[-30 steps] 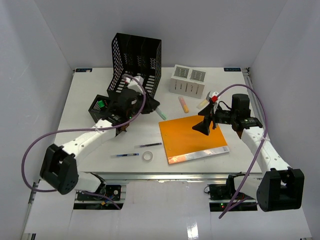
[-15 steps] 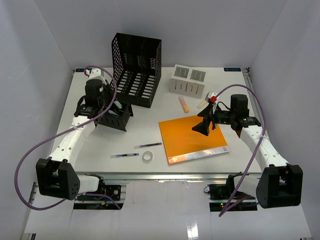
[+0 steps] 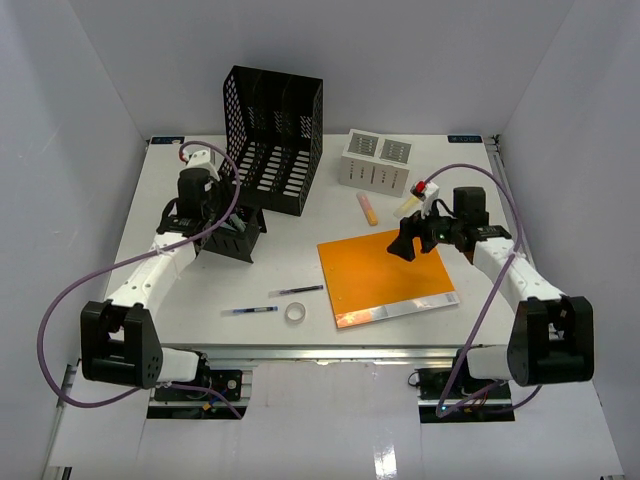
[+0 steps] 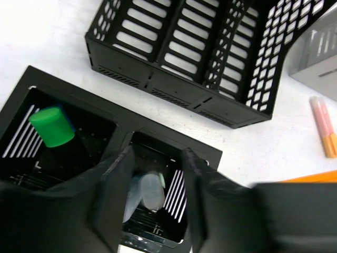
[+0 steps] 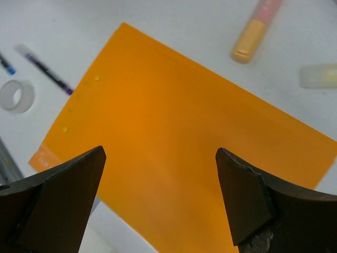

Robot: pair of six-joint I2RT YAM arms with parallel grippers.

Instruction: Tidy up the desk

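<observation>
Left end effector [image 4: 156, 153] is standing parted over a pale marker [image 4: 149, 191] stowed for tidiness in the pen organiser [image 4: 174, 141], while right end effector [image 5: 159, 153] is hovering wide apart above the orange folder [image 5: 158, 105].

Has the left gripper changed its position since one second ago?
Yes. The left gripper was in front of the black mesh file rack; it now sits further left, away from the rack, above the small black organizer.

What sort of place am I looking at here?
Probably a robotics test booth staged as an office: white walls enclose a desk, a left arm and right arm are bolted at its near edge, and a black mesh file rack and orange folder sit on it.
</observation>
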